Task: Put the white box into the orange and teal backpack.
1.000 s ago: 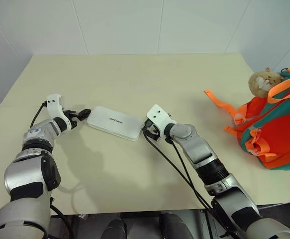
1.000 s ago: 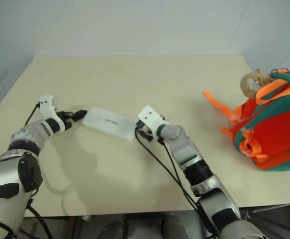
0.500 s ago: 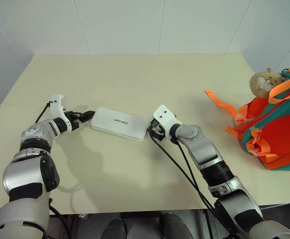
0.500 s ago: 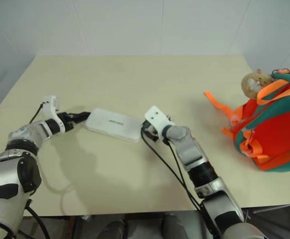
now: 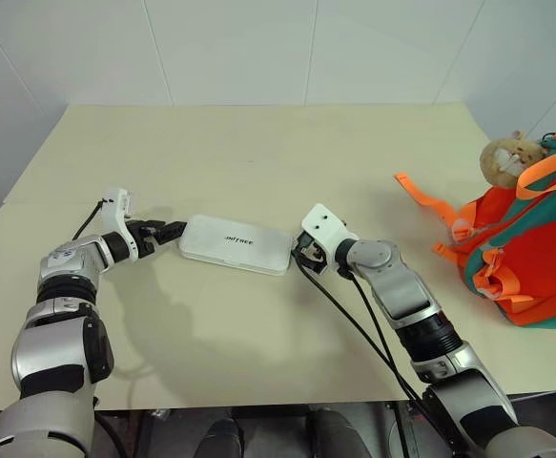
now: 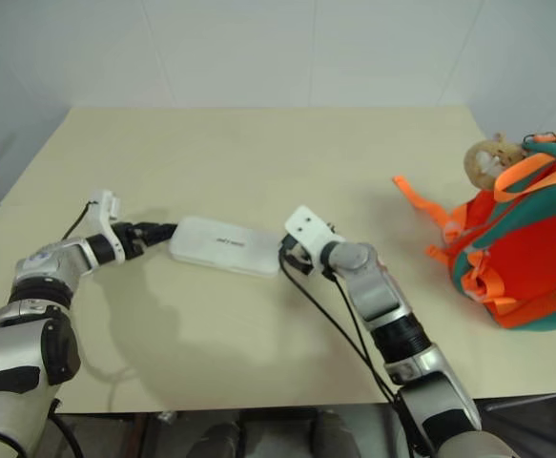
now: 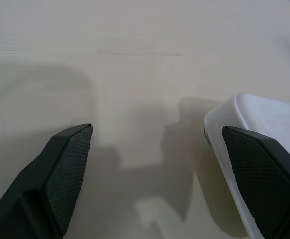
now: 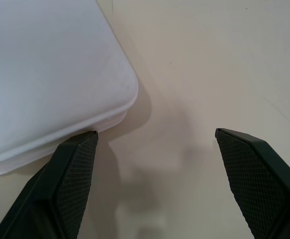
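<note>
Both claws stand spread, one at each short end of the white box [image 5: 236, 244], mid-frame on the tabletop [image 5: 258, 143], its long axis running between left claw [image 5: 172, 231] and right claw [image 5: 299, 257]; the orange and teal backpack [image 5: 525, 258] lies far right.

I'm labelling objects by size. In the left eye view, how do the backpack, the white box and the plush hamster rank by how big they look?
1. Backpack, largest, though the picture's edge cuts it off.
2. White box, clearly smaller.
3. Plush hamster, smallest.
</note>
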`<state>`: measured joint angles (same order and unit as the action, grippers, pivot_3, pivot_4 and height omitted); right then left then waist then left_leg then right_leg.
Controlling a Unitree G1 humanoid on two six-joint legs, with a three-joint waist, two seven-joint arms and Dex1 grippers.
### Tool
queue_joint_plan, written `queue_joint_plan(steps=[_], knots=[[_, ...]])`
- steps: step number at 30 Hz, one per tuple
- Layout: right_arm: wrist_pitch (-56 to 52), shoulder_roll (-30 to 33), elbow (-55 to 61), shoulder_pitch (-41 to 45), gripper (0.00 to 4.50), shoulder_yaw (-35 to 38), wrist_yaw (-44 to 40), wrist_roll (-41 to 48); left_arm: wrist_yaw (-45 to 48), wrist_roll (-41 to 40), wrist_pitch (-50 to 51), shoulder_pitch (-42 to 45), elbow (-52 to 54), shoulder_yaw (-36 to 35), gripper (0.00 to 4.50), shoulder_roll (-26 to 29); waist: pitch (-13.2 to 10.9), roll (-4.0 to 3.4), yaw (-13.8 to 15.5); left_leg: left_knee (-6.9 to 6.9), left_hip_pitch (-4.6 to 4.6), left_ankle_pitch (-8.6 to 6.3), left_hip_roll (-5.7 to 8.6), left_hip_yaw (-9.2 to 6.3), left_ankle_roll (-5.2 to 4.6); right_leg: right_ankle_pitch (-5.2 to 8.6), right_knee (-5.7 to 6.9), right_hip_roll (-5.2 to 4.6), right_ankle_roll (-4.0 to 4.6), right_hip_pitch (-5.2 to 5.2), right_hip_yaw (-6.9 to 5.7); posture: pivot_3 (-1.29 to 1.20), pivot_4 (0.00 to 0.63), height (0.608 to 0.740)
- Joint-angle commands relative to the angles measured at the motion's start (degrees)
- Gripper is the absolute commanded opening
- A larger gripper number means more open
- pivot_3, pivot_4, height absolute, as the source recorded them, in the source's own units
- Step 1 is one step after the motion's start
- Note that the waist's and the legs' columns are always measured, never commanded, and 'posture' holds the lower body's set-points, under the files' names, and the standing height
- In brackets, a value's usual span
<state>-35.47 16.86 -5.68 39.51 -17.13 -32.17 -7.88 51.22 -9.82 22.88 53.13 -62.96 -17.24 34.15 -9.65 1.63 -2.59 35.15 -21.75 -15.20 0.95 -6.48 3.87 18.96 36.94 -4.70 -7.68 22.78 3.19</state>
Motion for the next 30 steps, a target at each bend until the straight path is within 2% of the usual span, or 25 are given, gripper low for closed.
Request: queue_joint_plan(steps=[1,8,17,23,30], knots=[[0.4,-0.7,5.9,0.6,4.50,-0.7,-2.3,1.6,4.2,-0.4,5.2,-3.9,1.9,3.8,4.47,-4.3,0.0,0.00,0.2,0.01,0.00,0.00,0.00,0.00,0.00,0.00,-0.01,0.00,0.00,0.00,0.00,0.00,0.150,0.740],[-1.1,2.3,9.7,-0.4,4.50,-0.5,-4.4,1.9,3.6,-4.2,14.8,-13.8,20.8,5.6,4.47,-6.5,0.0,-0.03,0.9,0.00,0.02,0.00,-0.01,0.01,-0.01,0.00,-0.04,-0.03,0.00,-0.02,0.03,0.00,0.150,0.740],[-1.4,4.3,12.5,-1.7,4.50,-0.3,-6.3,2.1,-1.9,-10.8,28.4,-27.8,47.3,5.8,4.47,-8.5,0.1,-0.28,1.0,-0.03,0.35,-0.24,-0.02,0.06,-0.31,0.00,-0.46,-0.05,0.00,-0.37,0.08,0.00,0.150,0.740],[-1.4,4.7,12.8,-2.3,4.50,-0.8,-7.1,2.3,-4.5,-12.8,31.6,-31.4,52.7,5.1,4.47,-9.0,0.2,-0.37,1.0,-0.02,0.51,-0.25,-0.03,0.15,-0.32,0.00,-0.49,-0.06,0.00,-0.47,0.14,0.00,0.150,0.740],[-0.6,4.7,12.6,-3.4,4.50,-2.4,-9.1,1.9,-5.6,-13.5,31.4,-32.3,52.3,4.6,4.47,-8.1,0.2,-0.39,1.0,-0.02,0.54,-0.25,-0.03,0.19,-0.31,0.00,-0.53,-0.07,0.00,-0.48,0.16,0.00,0.150,0.740]])
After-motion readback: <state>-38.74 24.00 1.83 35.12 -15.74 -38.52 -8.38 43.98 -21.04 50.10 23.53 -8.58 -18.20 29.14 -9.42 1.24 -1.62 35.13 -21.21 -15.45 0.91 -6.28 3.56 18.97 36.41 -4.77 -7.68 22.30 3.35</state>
